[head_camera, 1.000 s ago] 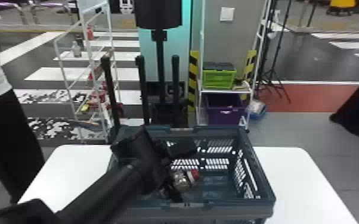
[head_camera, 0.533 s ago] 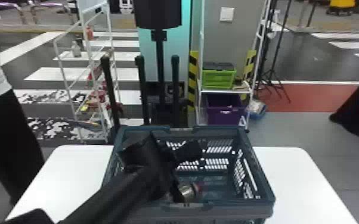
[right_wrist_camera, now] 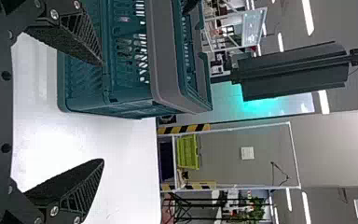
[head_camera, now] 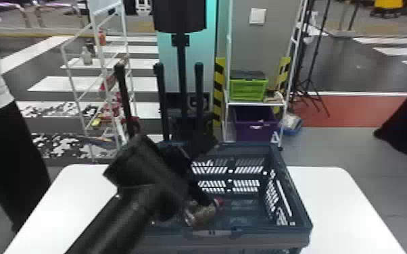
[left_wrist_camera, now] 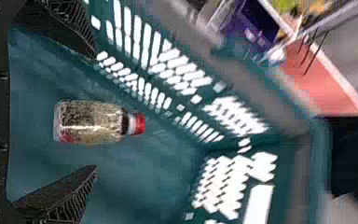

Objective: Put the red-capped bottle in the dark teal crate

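Rack [head_camera: 101, 67], white and open, stands behind the table [head_camera: 67, 192] on your left. Your left gripper [head_camera: 201, 180] is down in the crate [head_camera: 263, 238], its fingers spread wide. The bottle [head_camera: 202, 213] is in the crate too, between those fingers' lines and gripped by neither; it seems to lie on its side, though the blur makes that hard to swear to. Behind the crate, you have a green box [head_camera: 248, 89] above a purple bin [head_camera: 255, 123]. Your right gripper [right_wrist_camera: 103, 112], fingers spread apart, is outside the crate.
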Controlling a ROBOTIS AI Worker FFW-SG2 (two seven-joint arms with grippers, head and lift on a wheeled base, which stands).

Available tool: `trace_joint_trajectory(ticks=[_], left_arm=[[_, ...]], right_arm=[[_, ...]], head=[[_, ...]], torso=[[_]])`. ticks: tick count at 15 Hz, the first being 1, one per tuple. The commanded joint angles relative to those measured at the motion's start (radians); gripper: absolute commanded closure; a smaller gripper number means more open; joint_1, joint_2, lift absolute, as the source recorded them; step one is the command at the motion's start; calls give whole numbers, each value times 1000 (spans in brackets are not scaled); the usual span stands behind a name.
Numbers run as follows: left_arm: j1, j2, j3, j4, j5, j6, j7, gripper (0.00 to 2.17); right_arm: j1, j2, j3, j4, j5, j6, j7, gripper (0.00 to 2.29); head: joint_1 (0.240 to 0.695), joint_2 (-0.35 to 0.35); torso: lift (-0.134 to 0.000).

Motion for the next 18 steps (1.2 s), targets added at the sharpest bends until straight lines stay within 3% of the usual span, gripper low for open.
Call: trace_joint_trajectory(ticks=[1,3,7,10,12,13,14,16,18], left_arm=[[88,31,99,-240,35,60,49,36],[186,92,166,-464,113,78,145,36],[476,120,321,-894,150,78,357,36],[809,100,478,-1119,225,-26,544,33],[1073,34,593,-1130,306,-410,658,33],[1172,39,606,-1107,346,-575,725,33],[1278,39,611,-1049,362,-839,800,33],[1392,-35,611,-929,362,-1164,816,33],[1435,-78,597,-777,389,-1388,819,33]], right_arm=[[-5,-10,-3,0,-1,33,0,151],[-6,-13,-4,-3,-1,46,0,151],[-3,-13,-1,-32,1,58,0,151],[0,-19,-1,-41,-1,55,0,151],[1,-19,-3,-43,-1,49,0,151],[1,-19,-3,-43,-1,46,0,151],[3,-19,-4,-45,-1,43,0,151],[3,-16,-4,-46,2,43,0,151],[3,-13,-4,-49,7,43,0,151]], head=[[499,0],[499,0],[499,0],[499,0],[499,0],[499,0],[499,0],[499,0],[499,0]], torso=[[0],[0],[0],[0],[0],[0],[0],[0],[0]])
